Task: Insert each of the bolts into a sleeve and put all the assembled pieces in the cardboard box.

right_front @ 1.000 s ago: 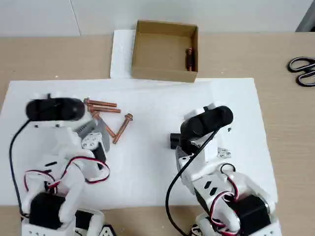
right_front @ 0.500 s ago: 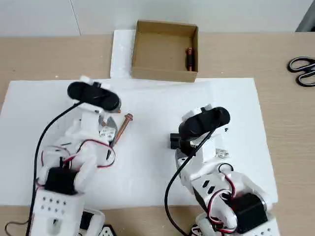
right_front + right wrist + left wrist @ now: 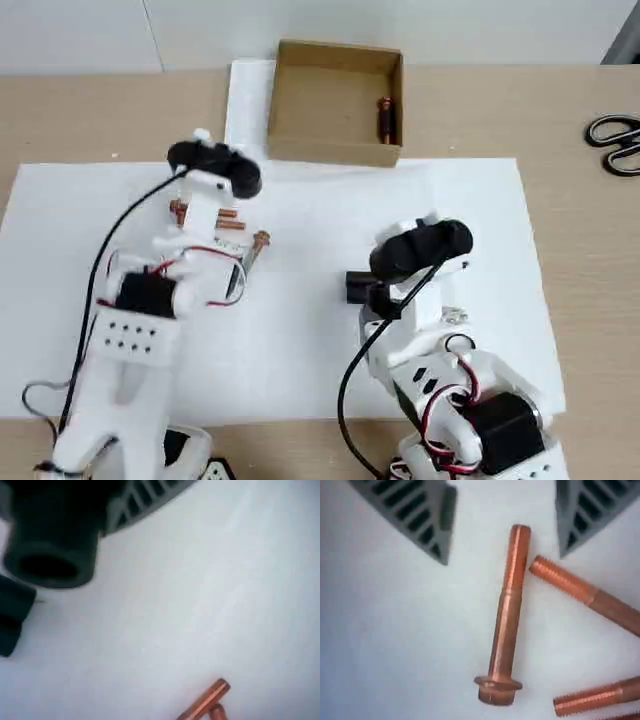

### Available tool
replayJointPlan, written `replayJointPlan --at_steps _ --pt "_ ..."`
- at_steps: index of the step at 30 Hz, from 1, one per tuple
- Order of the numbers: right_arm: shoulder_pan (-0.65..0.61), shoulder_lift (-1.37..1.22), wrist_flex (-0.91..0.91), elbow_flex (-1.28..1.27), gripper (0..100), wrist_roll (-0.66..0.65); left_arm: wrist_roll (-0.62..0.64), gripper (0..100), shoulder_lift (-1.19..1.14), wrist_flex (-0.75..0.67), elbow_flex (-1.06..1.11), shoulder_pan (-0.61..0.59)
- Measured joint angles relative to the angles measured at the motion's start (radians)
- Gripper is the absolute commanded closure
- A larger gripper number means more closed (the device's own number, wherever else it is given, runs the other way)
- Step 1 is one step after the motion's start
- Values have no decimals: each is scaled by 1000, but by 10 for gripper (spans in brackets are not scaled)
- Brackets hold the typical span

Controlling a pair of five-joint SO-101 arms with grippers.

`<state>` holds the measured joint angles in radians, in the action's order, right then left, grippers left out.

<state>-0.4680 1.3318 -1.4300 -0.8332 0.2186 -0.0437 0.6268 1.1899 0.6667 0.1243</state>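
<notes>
Left jaws: wide open, empty, over bolt [image 3: 507, 615]. Right jaws: closed on sleeve [image 3: 50, 550]. Risk: adjacent bolt [image 3: 585, 595] may get nipped too.

No legible text on any surface.

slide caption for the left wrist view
Open grey ribbed fingers hover over a copper flanged bolt on white paper, more copper bolts beside it

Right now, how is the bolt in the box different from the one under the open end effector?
The boxed bolt rests against a wall of the cardboard box; the sheet bolt lies on the sheet, its tip between the left end effector's open fingers. The boxed bolt is alone; other bolts lie beside the sheet bolt. Both are copper-coloured.
</notes>
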Motion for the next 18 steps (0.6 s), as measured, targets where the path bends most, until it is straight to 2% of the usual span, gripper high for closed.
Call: replayJointPlan --at_steps 10,18 --pt "5 2 -2 -3 996 0 -8 852 -480 350 -532 0" --pt "5 2 -2 -3 996 0 -49 852 -747 517 -833 0"
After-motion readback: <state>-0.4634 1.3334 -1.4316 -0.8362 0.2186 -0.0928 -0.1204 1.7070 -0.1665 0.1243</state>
